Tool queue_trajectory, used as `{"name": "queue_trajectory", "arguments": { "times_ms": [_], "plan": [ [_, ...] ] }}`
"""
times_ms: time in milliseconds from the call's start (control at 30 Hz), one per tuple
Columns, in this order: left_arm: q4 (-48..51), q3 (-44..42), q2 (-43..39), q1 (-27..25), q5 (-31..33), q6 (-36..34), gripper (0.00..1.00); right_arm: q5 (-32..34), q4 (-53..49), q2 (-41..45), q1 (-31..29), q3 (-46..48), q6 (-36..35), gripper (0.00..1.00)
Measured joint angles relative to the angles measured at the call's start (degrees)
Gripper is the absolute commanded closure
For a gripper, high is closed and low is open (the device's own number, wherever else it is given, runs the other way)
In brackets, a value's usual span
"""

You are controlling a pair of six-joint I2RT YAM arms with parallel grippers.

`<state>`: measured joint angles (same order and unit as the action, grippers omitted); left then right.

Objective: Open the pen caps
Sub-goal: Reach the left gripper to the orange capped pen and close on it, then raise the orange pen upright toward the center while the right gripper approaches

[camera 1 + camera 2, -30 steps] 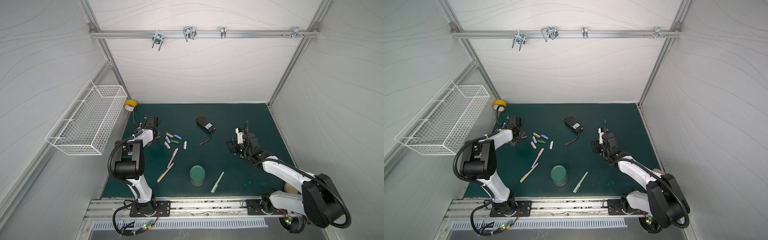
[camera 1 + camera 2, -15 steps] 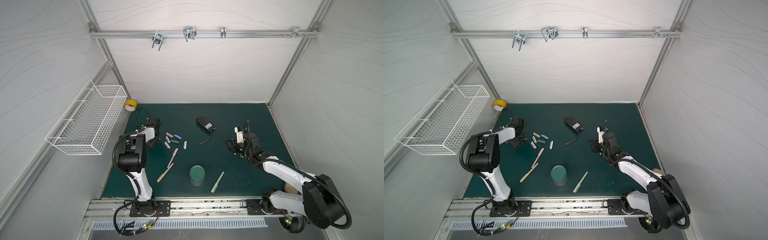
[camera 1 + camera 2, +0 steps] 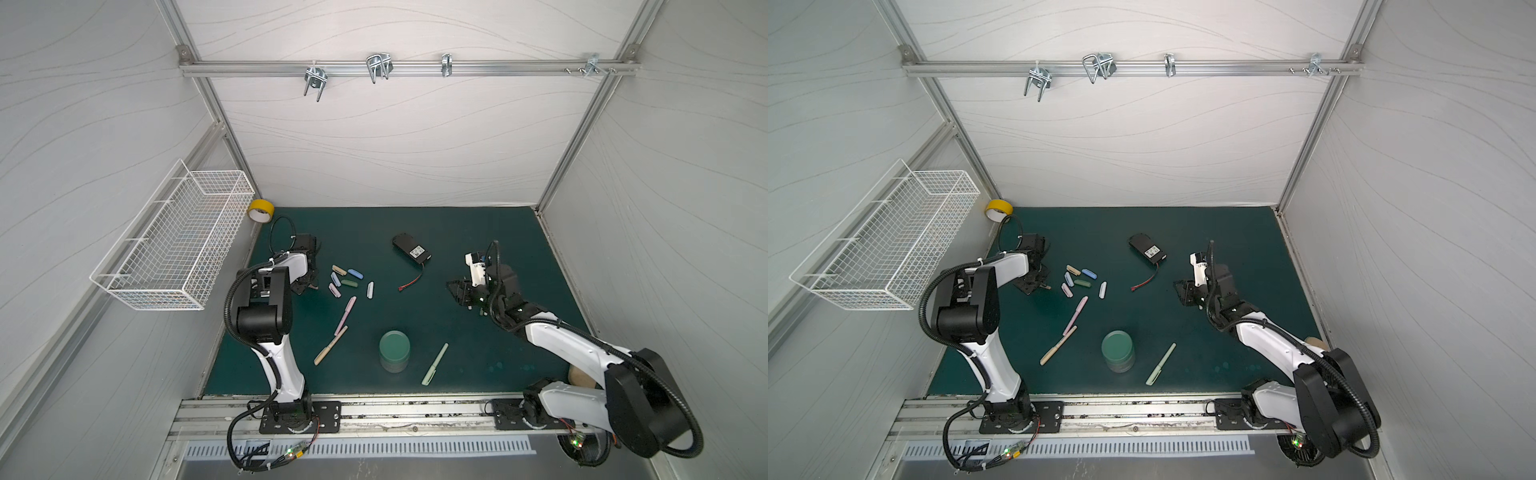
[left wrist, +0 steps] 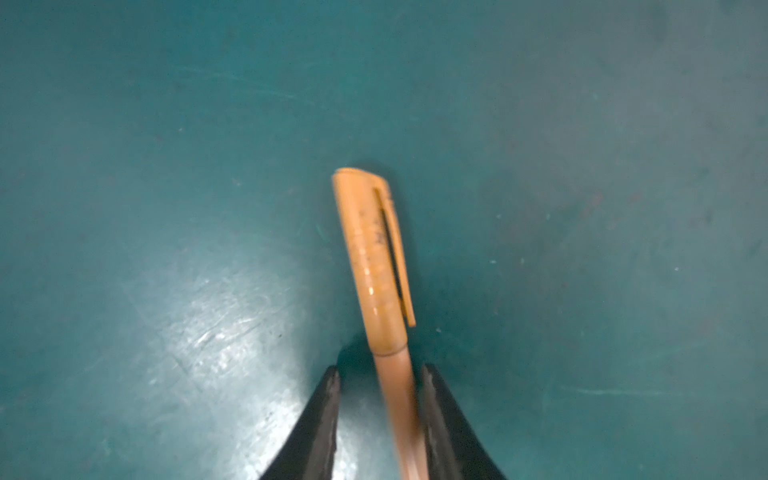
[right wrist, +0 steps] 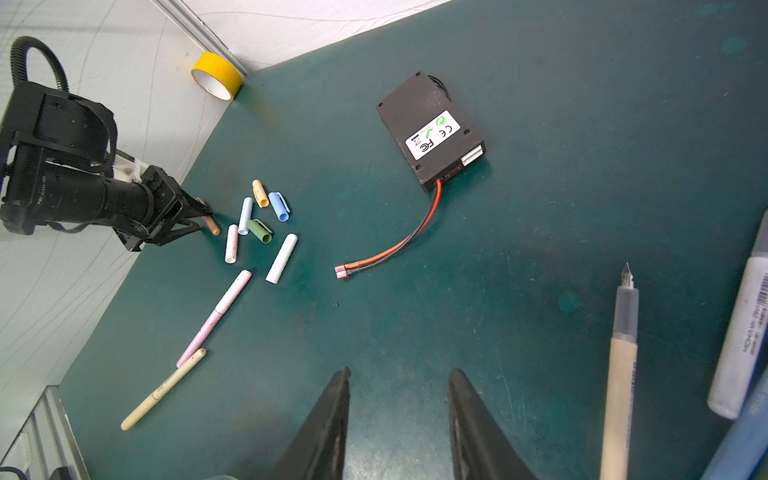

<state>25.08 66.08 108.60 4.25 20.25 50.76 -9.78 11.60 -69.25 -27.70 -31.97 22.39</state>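
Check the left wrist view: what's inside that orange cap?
The pen barrel runs into the open end of the orange cap, just past the left gripper. The cap is opaque, so how deep the barrel goes and what it ends in are covered.

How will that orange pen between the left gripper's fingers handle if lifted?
The orange pen looks stiff, so probably lifts without sagging. Its smooth round barrel may twist in the left gripper; the clip should limit rolling.

Built of white links [image 3: 284, 370] and black joint housings [image 3: 262, 307], wrapped with black corrugated cable [image 3: 227, 305], bolted down on black screw-studded base plates [image 3: 328, 415], ending in black tapered gripper fingers [image 5: 328, 436].
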Motion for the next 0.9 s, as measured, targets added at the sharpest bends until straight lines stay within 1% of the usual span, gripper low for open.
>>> {"name": "queue_trajectory", "arguments": {
  "times_ms": [267,400,533,600,667,767,900],
  "plan": [
    [0.4,0.0,0.0,0.1,-0.3,-0.8,0.82,0.0,0.0,0.0,0.0,0.0,0.0,0.59],
    [0.2,-0.2,-0.2,0.1,-0.7,-1.5,0.92,0.0,0.0,0.0,0.0,0.0,0.0,0.59],
    [-1.6,-1.7,-1.3,0.2,-1.9,-2.3,0.94,0.0,0.0,0.0,0.0,0.0,0.0,0.59],
    [-2.5,-3.0,-2.6,0.2,-3.7,-2.6,0.94,-0.1,0.0,0.0,0.0,0.0,0.0,0.59],
    [-3.4,-4.8,-5.0,0.1,-5.5,-3.1,0.94,-0.2,0.0,0.0,0.0,0.0,0.0,0.59],
    [-4.3,-7.4,-11.0,-0.8,-8.0,-4.2,0.91,-0.7,0.0,0.0,0.0,0.0,0.0,0.59],
    [-7.7,-8.6,-20.9,-4.4,-11.8,-7.3,0.9,-3.2,0.2,0.0,0.0,0.0,0.0,0.58]
  ]
}}
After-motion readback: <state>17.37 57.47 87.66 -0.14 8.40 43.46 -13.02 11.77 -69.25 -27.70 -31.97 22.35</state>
